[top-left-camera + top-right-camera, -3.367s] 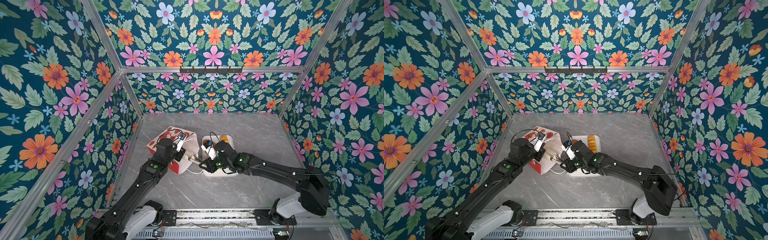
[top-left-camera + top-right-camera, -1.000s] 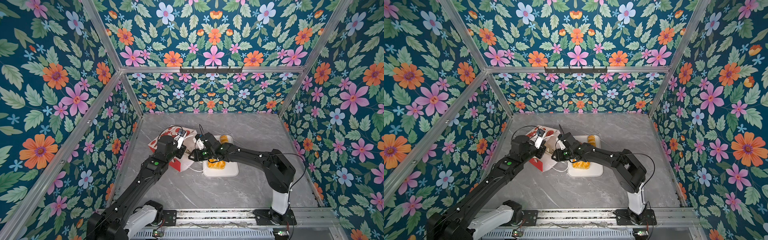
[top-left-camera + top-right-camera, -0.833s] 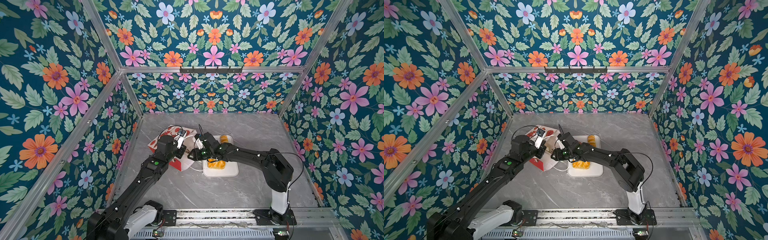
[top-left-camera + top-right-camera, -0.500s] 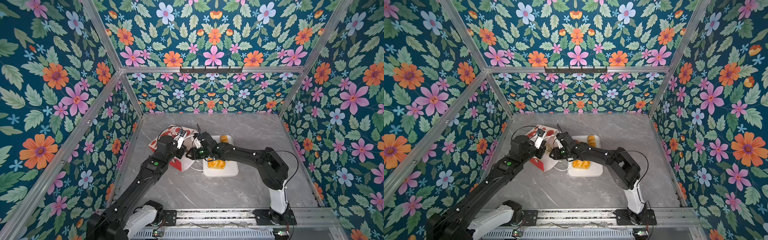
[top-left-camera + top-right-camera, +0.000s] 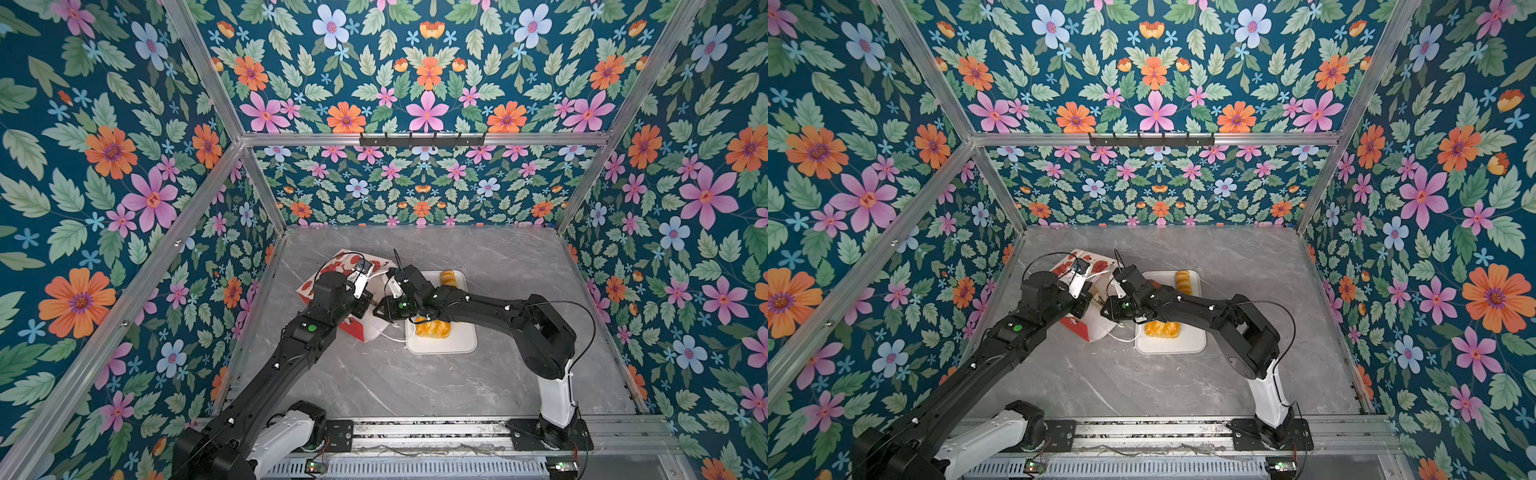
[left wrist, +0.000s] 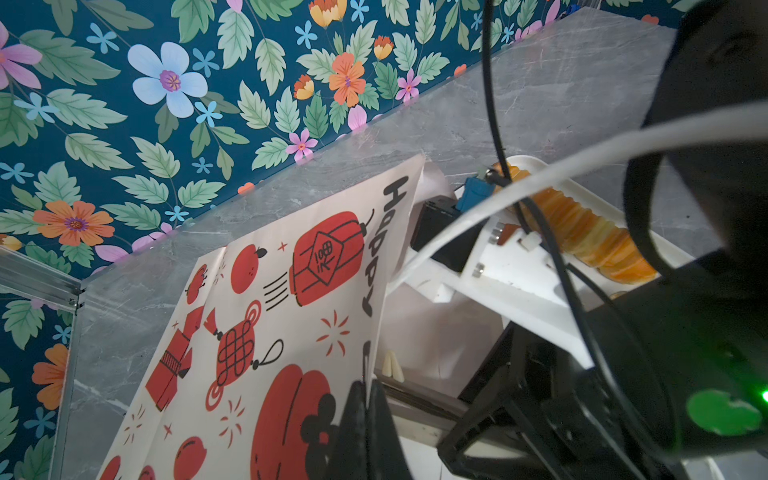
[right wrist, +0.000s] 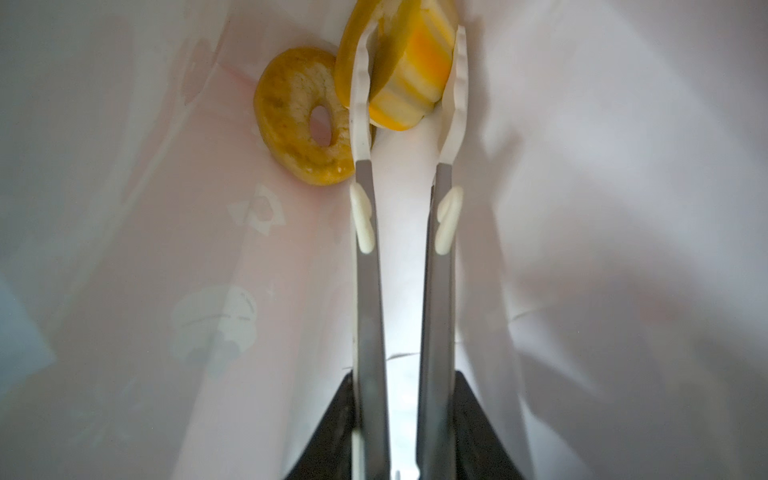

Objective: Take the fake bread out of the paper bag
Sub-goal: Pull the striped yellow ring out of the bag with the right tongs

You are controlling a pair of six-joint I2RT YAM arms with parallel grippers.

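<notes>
The paper bag [image 5: 353,261] [image 6: 291,291] lies on its side left of the tray, its printed face white with red motifs. My left gripper [image 6: 368,399] is shut on the edge of its mouth and holds it up. My right gripper [image 7: 405,382] is shut on metal tongs [image 7: 368,270] that reach deep into the bag. The tongs' white tips press both sides of a striped yellow roll of fake bread [image 7: 409,79]. A yellow ring [image 7: 305,137] lies beside it on the bag's white inside. In both top views the right gripper [image 5: 380,309] [image 5: 1106,309] sits at the bag's mouth.
A white tray [image 5: 457,345] [image 5: 1187,343] stands right of the bag. It holds an orange roll [image 5: 432,328] [image 5: 1162,328] near its front and a ridged long roll [image 5: 448,277] [image 6: 582,232] at its back. White cord handles [image 5: 388,336] trail on the grey table. Flowered walls enclose three sides.
My right arm has moved left from over the tray to the bag's mouth, carrying the tongs inside. The left arm and the bag have stayed put.
</notes>
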